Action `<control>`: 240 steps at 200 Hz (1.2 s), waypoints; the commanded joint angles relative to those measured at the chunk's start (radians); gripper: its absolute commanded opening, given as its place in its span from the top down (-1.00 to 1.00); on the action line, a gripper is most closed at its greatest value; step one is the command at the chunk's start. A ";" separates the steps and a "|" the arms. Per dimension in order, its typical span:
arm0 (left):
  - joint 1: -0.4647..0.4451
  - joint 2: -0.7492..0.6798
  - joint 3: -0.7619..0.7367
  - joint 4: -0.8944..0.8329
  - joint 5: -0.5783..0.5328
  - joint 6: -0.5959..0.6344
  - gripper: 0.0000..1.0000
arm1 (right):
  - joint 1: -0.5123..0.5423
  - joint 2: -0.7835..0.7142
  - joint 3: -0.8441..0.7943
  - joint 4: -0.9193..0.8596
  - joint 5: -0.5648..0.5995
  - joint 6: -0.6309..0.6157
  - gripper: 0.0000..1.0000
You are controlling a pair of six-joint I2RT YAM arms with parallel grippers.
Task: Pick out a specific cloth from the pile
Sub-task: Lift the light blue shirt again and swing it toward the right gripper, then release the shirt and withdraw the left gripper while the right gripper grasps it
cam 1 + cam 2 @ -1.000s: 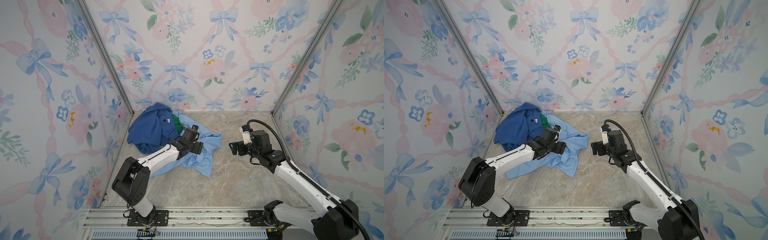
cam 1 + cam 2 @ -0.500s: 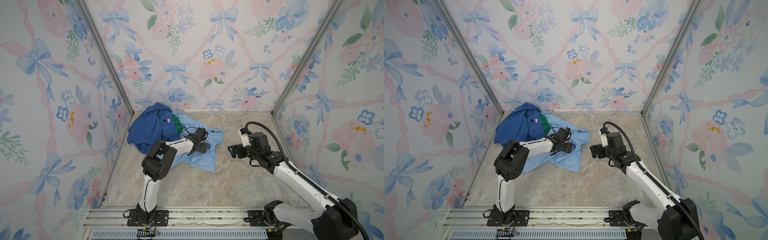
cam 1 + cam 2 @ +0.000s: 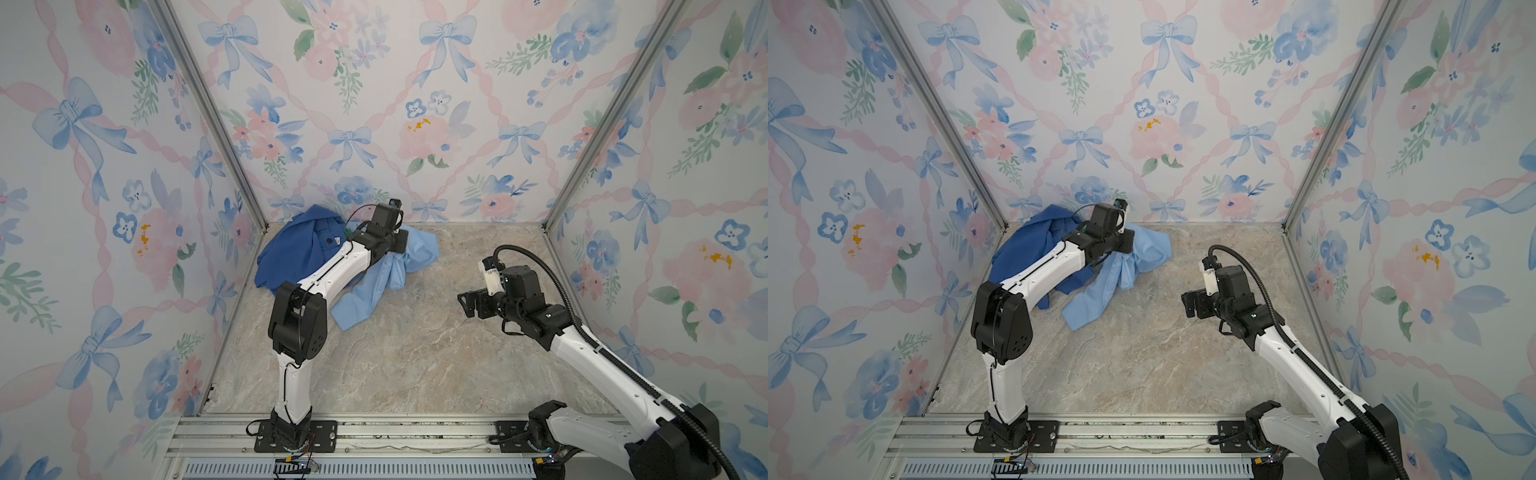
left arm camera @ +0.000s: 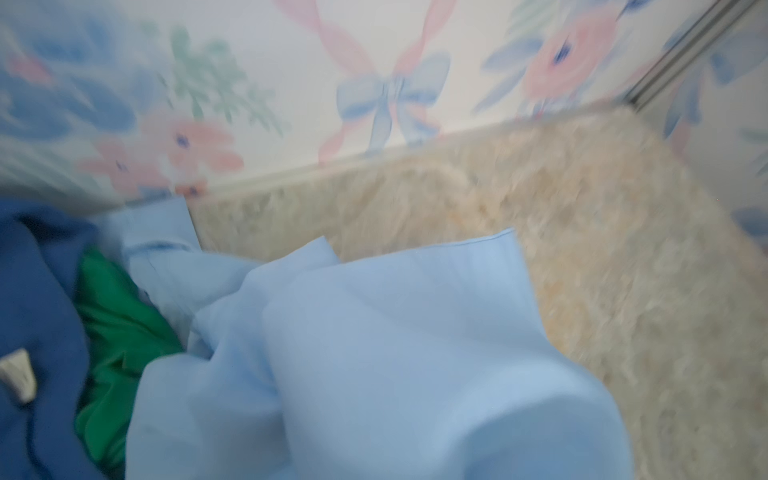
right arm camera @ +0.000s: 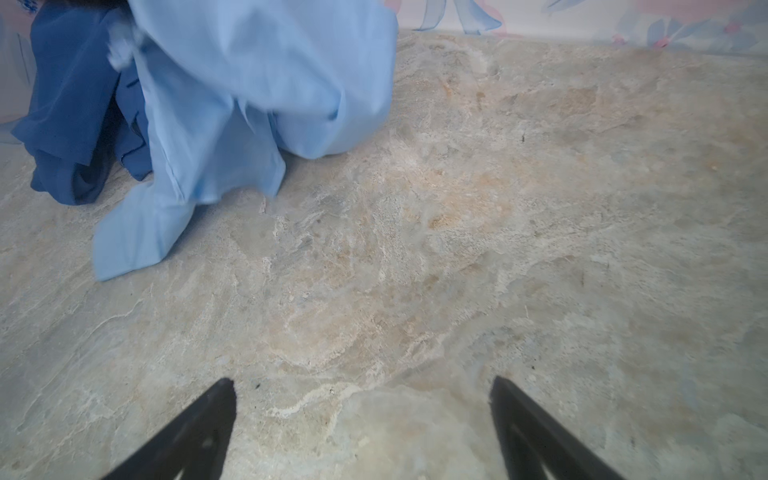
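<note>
On the marbled stone-look tabletop (image 3: 415, 353), the pile (image 3: 293, 257), mostly a crumpled royal-blue garment, filled the back left corner under my left arm. The pale sky-blue thin shirt (image 3: 417, 253) touched it and was bunched around my left hand (image 3: 400, 242), with its lower part trailing onto the tabletop. That hand was pressed together, pinching the shirt. Fabric draped over its fingers, and its blurred wrist view hid them. My right hand (image 5: 361, 386) hovered spread over bare tabletop, well apart from the shirt. A small bright green cloth (image 4: 116, 332) sat wedged between garment and shirt.
</note>
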 commanded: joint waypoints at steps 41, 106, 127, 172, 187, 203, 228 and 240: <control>-0.248 0.164 0.609 0.447 0.382 0.129 1.00 | -0.240 -0.170 -0.012 -0.138 0.059 0.054 -0.94; -0.283 0.277 0.516 0.628 0.179 0.062 1.00 | -0.315 -0.315 -0.055 -0.182 0.087 0.039 -0.94; -0.279 0.359 0.459 0.556 0.039 0.143 1.00 | -0.316 -0.331 -0.059 -0.180 0.090 0.045 -0.94; -0.285 0.494 0.409 0.274 -0.033 0.223 0.95 | -0.317 -0.315 -0.055 -0.172 0.061 0.046 -0.94; -0.285 0.421 0.268 0.235 -0.059 0.251 0.59 | -0.316 -0.285 -0.056 -0.154 0.058 0.049 -0.94; -0.279 0.283 0.049 0.235 -0.077 0.256 -0.09 | -0.316 -0.227 -0.048 -0.129 0.048 0.046 -0.93; -0.246 0.029 -0.266 0.239 0.065 0.243 -0.95 | -0.314 -0.106 -0.035 -0.037 0.000 0.032 -0.94; -0.237 -0.101 -0.404 0.238 0.100 0.242 -0.96 | -0.296 -0.033 -0.016 0.005 -0.010 0.004 -0.94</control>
